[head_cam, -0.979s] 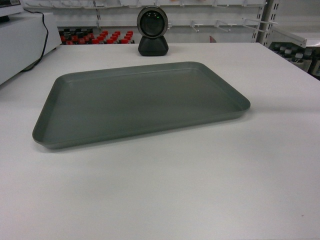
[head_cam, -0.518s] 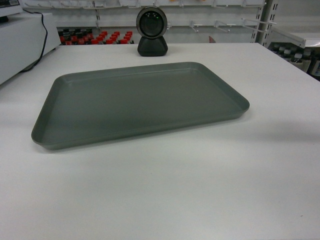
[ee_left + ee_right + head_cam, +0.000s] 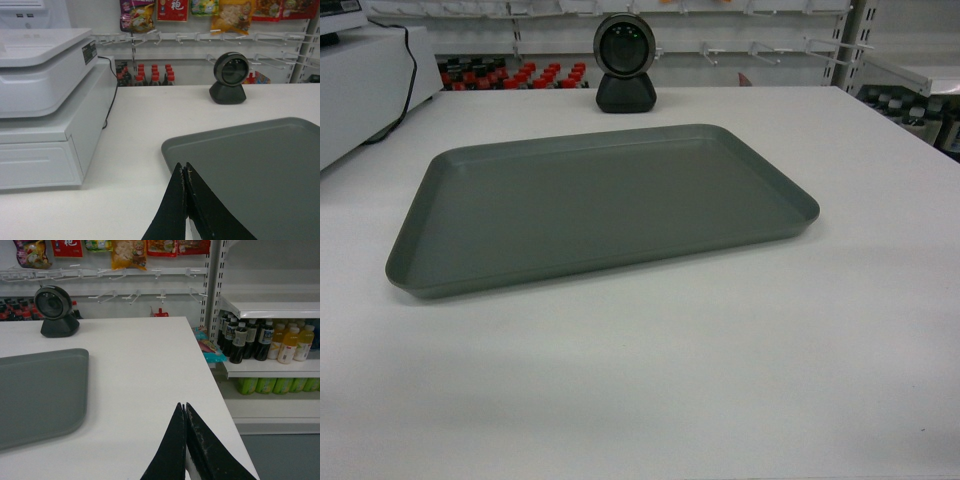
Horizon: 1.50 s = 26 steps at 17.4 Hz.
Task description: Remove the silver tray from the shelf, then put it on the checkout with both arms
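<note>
On the checkout, silver tray flat, left tool and right tool pressed together, holding nothing.

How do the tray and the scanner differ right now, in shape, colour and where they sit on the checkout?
The tray is a flat, low-rimmed grey rectangle lying across the middle of the checkout; the scanner is a black upright piece with a round head on a dome base. The tray is much wider; the scanner stands taller. The scanner sits at the far edge, beyond the tray and apart from it. Both rest on the white top, and neither gripper touches them.
</note>
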### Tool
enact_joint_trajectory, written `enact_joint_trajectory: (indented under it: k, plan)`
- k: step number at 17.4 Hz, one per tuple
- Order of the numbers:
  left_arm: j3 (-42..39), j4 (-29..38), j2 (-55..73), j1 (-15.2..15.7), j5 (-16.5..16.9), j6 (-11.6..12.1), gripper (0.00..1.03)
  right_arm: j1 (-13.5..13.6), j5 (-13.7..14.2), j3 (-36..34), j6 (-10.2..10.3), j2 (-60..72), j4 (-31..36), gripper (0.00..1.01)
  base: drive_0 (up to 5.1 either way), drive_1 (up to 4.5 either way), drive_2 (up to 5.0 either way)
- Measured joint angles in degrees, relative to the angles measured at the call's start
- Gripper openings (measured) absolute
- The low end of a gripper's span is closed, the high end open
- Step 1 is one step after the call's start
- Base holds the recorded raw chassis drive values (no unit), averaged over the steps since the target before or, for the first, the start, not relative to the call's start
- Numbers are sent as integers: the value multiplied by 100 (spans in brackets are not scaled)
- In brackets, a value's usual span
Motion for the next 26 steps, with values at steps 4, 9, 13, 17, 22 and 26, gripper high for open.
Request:
enact_joint_trajectory:
  k: [4, 9, 13, 17, 22, 26]
  plan:
    - [-778, -13, -678, 374, 361, 4, 2, 0, -9, -605, 0, -691, -144, 2, 0, 0, 0]
    - [-1327, -348, -1537, 361, 374, 4, 2, 0, -13, -1038, 0, -1604, -627, 2, 0, 0, 0]
    - [-1591, -765, -2227, 361, 374, 4, 2, 0, -13, -1241, 0, -2299, -1108, 2, 0, 0, 0]
    - [-1849, -831, -2758, 361, 376, 7, 2, 0, -13, -1438, 0, -2771, -1335, 2, 0, 0, 0]
    - [-1910, -1683, -3574, 361, 374, 7, 2, 0, -13, -1438, 0, -3620, -2118, 2, 0, 0, 0]
    - [-1910, -2216, -4116, 361, 376, 7, 2, 0, -13, -1438, 0, -4109, -2599, 2, 0, 0, 0]
